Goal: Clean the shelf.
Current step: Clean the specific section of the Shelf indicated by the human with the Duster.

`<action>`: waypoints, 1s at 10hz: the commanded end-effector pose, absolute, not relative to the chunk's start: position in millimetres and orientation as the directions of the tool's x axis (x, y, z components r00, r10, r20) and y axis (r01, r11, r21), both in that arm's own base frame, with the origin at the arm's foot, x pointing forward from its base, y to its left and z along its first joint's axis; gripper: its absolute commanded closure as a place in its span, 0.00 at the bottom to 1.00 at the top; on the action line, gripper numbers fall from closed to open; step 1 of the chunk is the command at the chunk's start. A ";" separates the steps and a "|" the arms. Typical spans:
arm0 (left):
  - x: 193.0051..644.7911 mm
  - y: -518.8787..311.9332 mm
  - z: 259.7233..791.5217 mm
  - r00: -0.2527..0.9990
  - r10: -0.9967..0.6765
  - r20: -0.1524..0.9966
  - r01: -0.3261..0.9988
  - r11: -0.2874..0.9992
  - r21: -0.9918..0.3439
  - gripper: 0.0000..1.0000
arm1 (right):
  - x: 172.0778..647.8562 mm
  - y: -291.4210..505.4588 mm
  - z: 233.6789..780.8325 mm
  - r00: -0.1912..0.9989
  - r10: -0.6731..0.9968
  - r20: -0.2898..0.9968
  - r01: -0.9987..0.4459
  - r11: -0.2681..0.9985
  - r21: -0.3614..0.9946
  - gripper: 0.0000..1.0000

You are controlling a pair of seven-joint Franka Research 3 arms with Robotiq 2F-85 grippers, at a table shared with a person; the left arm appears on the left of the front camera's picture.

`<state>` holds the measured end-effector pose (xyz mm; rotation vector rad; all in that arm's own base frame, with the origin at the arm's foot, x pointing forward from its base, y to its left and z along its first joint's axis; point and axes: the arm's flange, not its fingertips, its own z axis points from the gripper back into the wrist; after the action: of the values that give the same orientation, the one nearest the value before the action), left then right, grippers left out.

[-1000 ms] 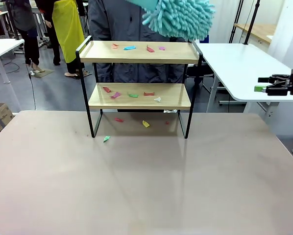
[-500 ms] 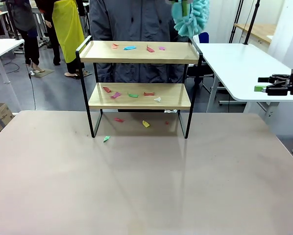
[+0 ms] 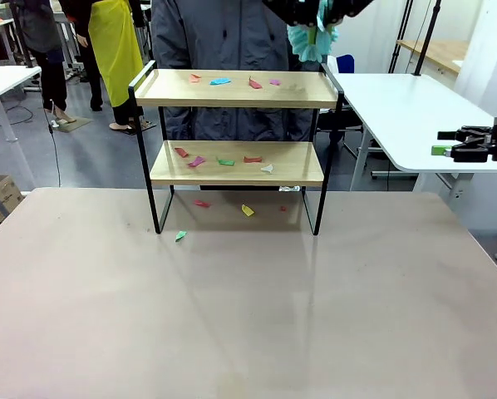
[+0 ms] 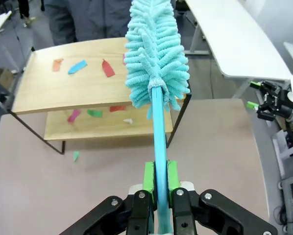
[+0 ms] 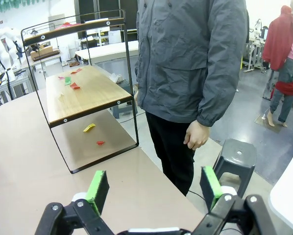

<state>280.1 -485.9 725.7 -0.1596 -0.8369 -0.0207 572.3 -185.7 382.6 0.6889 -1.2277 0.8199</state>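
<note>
Left tool (image 4: 160,177): clamped on the teal duster (image 4: 155,58) handle, its head above the shelf's right end.
Right tool (image 5: 154,188): jaws wide apart, holding nothing.
Shelf (image 3: 298,100): far middle of surface (image 3: 248,316), paper scraps (image 3: 221,81) on both boards.

The duster (image 4: 154,58) is turquoise all over, fluffy head and handle alike. The left end effector (image 4: 160,172) is black with bright green pads, and so is the right end effector (image 5: 154,187). The shelf (image 3: 232,90) has pale wood-grain boards in a thin black frame. The scraps (image 3: 220,81) on its boards are blue, red, pink, green and white. The counter (image 3: 248,316) is plain greyish beige; near its far edge lie yellow, red and mint-green bits. The person's jacket (image 5: 190,58) is grey, the trousers black.
</note>
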 end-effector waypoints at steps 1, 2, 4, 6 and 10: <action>290.8 -505.2 728.0 0.655 0.085 0.751 0.068 0.983 -0.170 0.87 | 570.9 -180.8 389.9 0.148 0.166 0.975 -0.829 0.559 0.031 0.00; 296.3 -508.5 721.2 0.660 0.089 0.746 0.060 0.984 -0.171 0.87 | 570.9 -180.8 389.9 0.148 0.166 0.975 -0.829 0.559 0.031 0.00; 307.3 -514.0 703.1 0.687 0.089 0.721 0.050 0.984 -0.170 0.87 | 570.9 -180.8 389.9 0.148 0.166 0.975 -0.829 0.559 0.031 0.00; 312.6 -516.0 685.7 0.713 0.091 0.695 0.034 0.986 -0.165 0.87 | 570.9 -180.8 389.9 0.148 0.166 0.975 -0.829 0.559 0.031 0.00; 322.9 -508.3 672.0 0.753 0.124 0.646 -0.015 0.985 -0.172 0.87 | 570.9 -180.8 389.9 0.148 0.166 0.975 -0.829 0.559 0.031 0.00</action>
<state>325.8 -515.0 668.7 -0.1540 -0.7366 0.0389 572.3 -185.6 382.7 0.6890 -1.2278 0.8198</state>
